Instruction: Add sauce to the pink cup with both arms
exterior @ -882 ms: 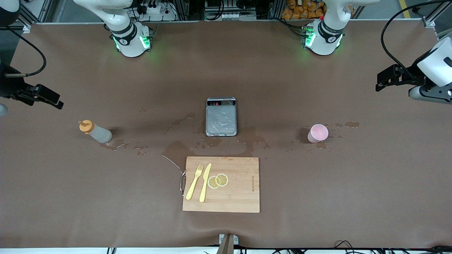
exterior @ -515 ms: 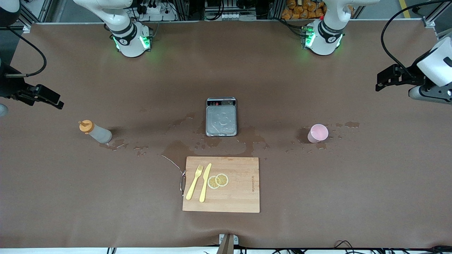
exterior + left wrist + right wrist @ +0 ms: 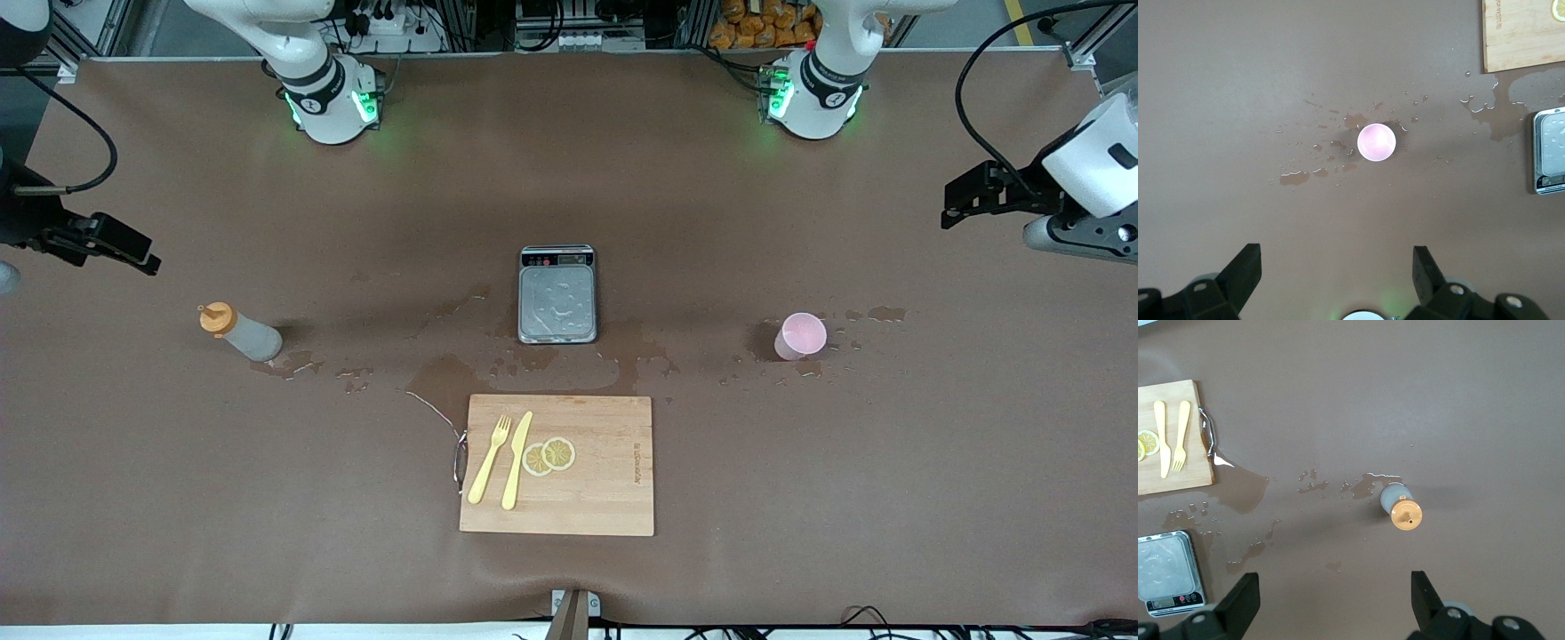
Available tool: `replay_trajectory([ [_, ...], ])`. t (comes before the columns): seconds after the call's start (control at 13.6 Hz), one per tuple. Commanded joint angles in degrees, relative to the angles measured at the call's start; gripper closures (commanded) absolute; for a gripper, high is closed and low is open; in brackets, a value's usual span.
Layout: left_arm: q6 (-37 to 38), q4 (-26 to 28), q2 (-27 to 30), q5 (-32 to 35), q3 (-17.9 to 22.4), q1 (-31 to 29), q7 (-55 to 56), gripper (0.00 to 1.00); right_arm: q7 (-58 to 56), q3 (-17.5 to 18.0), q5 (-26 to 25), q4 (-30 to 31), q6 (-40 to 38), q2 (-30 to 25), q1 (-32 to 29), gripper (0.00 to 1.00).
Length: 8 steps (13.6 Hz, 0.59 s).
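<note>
- The small translucent grey-white squeeze bottle of sauce with its orange nozzle cap [image 3: 240, 332] stands upright on the brown table [image 3: 178, 498] toward the right arm's end, well in from every edge. You can judge its long axis as vertical, nozzle pointing up; nothing grips it.
- The small pale-pink plastic cup [image 3: 800, 336] stands upright, mouth up, toward the left arm's end, about level with the bottle. You see no sauce in it, so the pour is not yet begun.
- Wet patches [image 3: 462, 378] lie around both and before the silver scale [image 3: 557, 295], which sits mid-table between them; the wooden cutting board [image 3: 605, 498], nearer the front camera, carries the yellow fork [image 3: 490, 458], a yellow knife [image 3: 516, 460] and lemon slices [image 3: 548, 455].
- Your right gripper [image 3: 1331, 603] hangs above the bottle, jaws wide and empty.
- Your left gripper [image 3: 1337, 275] hangs above the cup, jaws wide and empty.
- Everything is left, by my judgement: grasp bottle, steady cup, tip and squeeze.
</note>
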<state>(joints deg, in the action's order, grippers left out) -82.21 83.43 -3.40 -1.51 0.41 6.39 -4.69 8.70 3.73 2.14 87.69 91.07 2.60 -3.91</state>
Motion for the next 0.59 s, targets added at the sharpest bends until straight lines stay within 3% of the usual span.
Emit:
replay_trajectory([
  [0.0, 1.34, 0.33, 0.50, -0.25, 0.20, -0.15, -1.38, 0.00, 0.71, 0.05, -0.47, 1.61, 0.42, -1.46, -0.14, 0.00],
  [0.51, 1.00, 5.24, 0.41, -0.08, 0.55, -0.33, -0.77, 0.00, 0.62, 0.05, -0.47, 1.52, 0.33, -0.93, -0.31, 0.00],
])
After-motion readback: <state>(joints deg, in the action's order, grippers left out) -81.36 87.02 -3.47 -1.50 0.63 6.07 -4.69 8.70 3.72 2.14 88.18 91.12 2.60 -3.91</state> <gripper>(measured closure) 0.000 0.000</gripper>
